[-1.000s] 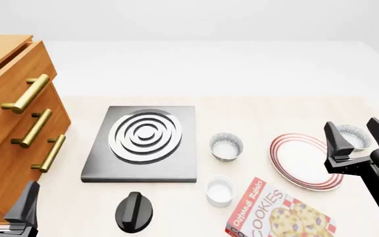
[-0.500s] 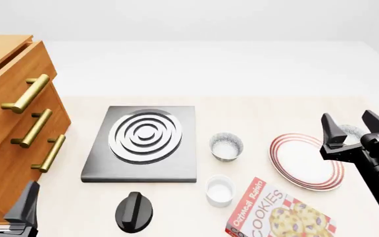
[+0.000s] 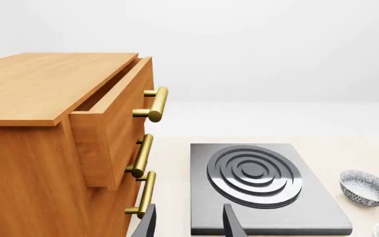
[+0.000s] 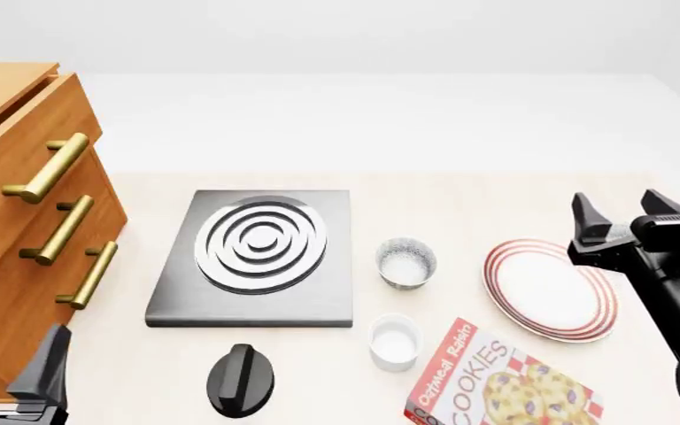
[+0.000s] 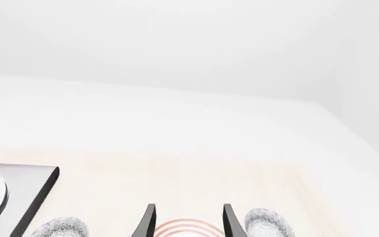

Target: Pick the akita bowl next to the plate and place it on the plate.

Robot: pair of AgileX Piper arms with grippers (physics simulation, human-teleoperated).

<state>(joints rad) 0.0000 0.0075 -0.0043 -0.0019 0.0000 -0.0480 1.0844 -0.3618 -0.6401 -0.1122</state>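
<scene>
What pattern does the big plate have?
White with red concentric rings round the rim of the plate, clearest in the front view.

Cookie box (image 4: pixel 503 382) — "Oatmeal Raisin COOKIES".

Bare tabletop (image 4: pixel 470 212) behind plate (image 4: pixel 547 288) — cookie box (image 4: pixel 499 385) in front

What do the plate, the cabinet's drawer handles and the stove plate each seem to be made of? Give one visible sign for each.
The plate: probably glazed ceramic, smooth white with red rim rings.
The drawer handles: apparently brushed brass, golden with a soft sheen.
The stove plate: seemingly dark metal, matte grey with shiny silver rings.
These are renders, so looks are only suggestive.
</scene>
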